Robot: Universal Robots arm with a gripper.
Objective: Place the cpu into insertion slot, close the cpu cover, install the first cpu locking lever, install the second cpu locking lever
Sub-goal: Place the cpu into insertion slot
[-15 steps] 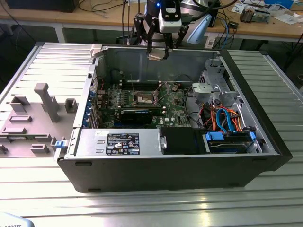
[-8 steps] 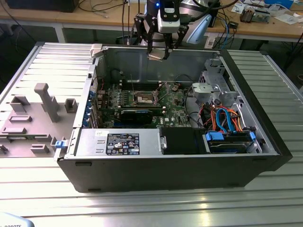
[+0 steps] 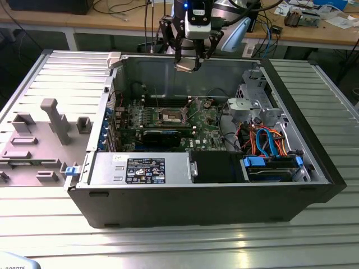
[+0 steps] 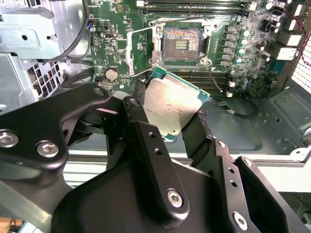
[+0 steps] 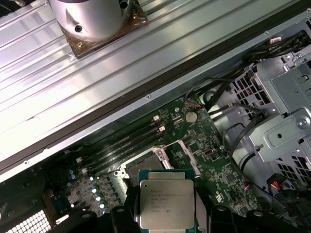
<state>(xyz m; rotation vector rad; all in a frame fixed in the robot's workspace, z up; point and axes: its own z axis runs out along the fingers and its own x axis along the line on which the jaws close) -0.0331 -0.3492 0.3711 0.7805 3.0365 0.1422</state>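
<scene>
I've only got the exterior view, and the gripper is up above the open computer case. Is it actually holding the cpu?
Observer: Yes. In the second wrist view the gripper is shut on the cpu, clamping two opposite edges, metal top towards the camera.
Operator: Is anything sitting in the insertion slot?
Observer: No. The insertion slot is bare, with its dark centre showing.
Operator: And the cpu cover, is it down?
Observer: No. The cpu cover is swung open to one side of the insertion slot, not lying over it.
</scene>
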